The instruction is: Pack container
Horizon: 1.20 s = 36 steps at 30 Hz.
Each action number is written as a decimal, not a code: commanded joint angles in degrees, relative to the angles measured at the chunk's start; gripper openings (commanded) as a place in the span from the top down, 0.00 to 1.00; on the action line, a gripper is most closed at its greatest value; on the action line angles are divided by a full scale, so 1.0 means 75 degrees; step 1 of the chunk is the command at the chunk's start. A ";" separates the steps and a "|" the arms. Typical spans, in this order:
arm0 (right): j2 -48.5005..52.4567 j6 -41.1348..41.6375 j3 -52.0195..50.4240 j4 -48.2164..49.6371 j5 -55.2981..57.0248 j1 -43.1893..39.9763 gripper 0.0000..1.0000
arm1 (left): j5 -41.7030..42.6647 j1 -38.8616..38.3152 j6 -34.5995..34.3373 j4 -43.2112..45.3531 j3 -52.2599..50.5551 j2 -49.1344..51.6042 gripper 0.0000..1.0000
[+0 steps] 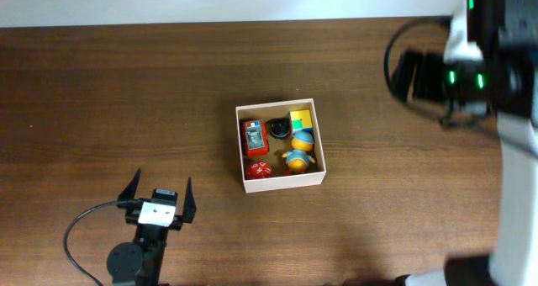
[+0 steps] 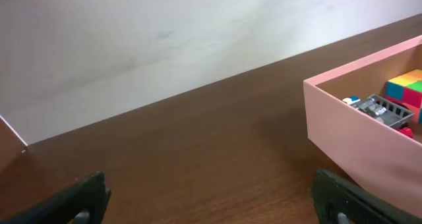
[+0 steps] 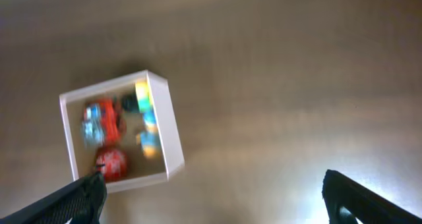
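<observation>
Overhead: the container (image 1: 284, 182) sits mid-table (image 1: 126, 92) on dark brown wood, with toys (image 1: 255, 138) inside. A pale strip (image 1: 210, 0) runs along the far edge. The left gripper (image 1: 161, 187) is nearby, fingers spread.

Left wrist: the wood ends at a white wall (image 2: 165, 39), and the container is on the right.

Right wrist, blurred: the right gripper (image 3: 212, 181) gapes wide, high over the wood, with the container to the left.

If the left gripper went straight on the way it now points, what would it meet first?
Probably nothing: the left gripper points across bare table toward the far edge. The container lies off to its right, outside its path, as far as the overhead view shows.
</observation>
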 commanded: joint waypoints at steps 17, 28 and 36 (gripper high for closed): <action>-0.7242 -0.0813 -0.8623 0.5913 -0.0117 -0.1000 0.01 | -0.0029 -0.0044 0.0090 -0.0012 -0.0055 -0.0070 0.01; -1.0212 -0.2256 -1.3499 0.9801 -0.0122 -0.1005 0.01 | -0.0032 -0.0044 0.0087 -0.0009 -0.0055 -0.0070 0.01; -1.1552 -0.2250 -1.5571 1.1823 -0.0210 -0.1003 0.01 | -0.0029 -0.0044 0.0087 -0.0009 -0.0055 -0.0070 0.01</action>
